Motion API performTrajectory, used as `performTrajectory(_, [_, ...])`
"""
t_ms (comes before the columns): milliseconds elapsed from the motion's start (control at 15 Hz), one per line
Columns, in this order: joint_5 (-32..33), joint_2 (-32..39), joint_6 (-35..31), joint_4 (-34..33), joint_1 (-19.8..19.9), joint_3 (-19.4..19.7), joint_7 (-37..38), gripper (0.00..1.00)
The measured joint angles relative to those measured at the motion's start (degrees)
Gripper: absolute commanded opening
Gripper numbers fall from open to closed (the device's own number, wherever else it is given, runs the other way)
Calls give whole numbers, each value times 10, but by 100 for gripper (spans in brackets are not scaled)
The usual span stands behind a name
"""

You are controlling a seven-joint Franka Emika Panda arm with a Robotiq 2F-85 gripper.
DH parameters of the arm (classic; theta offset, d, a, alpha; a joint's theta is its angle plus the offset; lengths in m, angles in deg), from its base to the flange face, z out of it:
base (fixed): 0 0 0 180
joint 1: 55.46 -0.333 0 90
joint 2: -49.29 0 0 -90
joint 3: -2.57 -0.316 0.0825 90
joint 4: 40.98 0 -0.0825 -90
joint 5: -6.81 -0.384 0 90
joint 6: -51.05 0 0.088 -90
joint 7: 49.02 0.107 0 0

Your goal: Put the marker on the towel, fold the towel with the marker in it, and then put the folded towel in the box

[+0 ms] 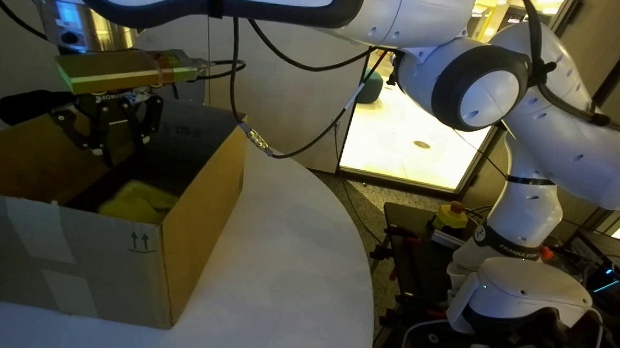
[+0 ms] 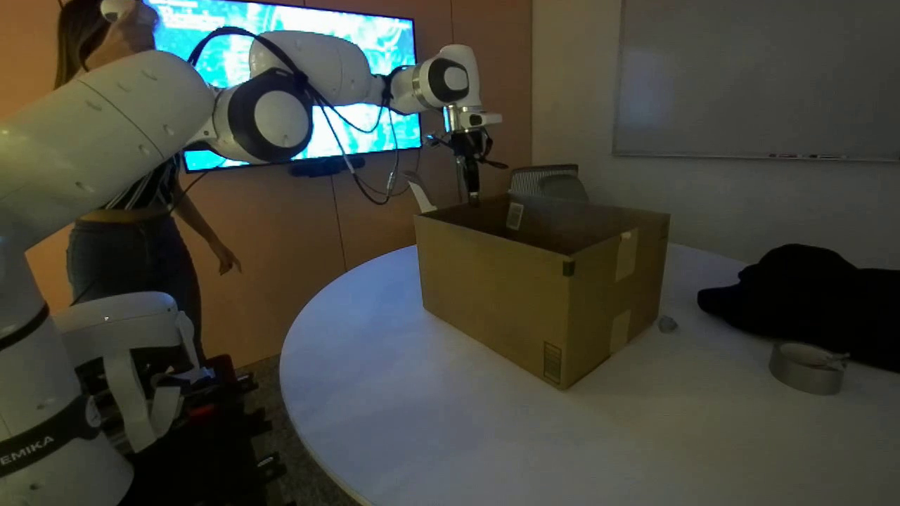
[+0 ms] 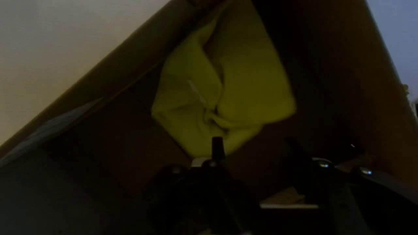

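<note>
The cardboard box (image 1: 112,275) stands on a pale, round-edged table (image 1: 290,277), its top uncovered, and the gripper (image 1: 125,149) hangs above its mouth, pointing down from the white robot arm (image 1: 421,17). In the wrist view its two fingers stand apart with nothing pinched between them — it has let go. The yellow-green towel (image 3: 251,81) is inside the box, bunched and folded over on itself, well below the gripper in an exterior view and near the corner with the printed arrows (image 1: 141,241). Its underside is hidden, so I cannot tell whether it lies on the floor of the box. A thin pale streak shows on the cloth; whether the marker is in the folds cannot be told — the view is dark and blurred there. Also in an exterior view, a grey roll (image 2: 805,376) and a black heap (image 2: 801,295) lie on the table beside the box, and a person (image 2: 133,260) stands behind the arm, near a lit screen (image 2: 351,21).
</note>
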Motion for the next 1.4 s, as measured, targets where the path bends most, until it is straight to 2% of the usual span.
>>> performTrajectory(133, [1, -1, 1, -2, -3, 0, -1, 96])
performTrajectory(200, [1, -2, 3, -4, -5, 0, -1, 100])
performTrajectory(400, [1, -22, 43, -7, -21, -1, 0, 100])
performTrajectory(800, [-1, -113, 231, 1, -59, -11, 1, 100])
performTrajectory(933, [-1, -142, 276, 15, -63, -11, 8, 100])
performTrajectory(1133, [-2, -181, 295, 56, -58, -10, 24, 100])
performTrajectory(1400, [-7, -237, 278, 143, -40, -9, 45, 100])
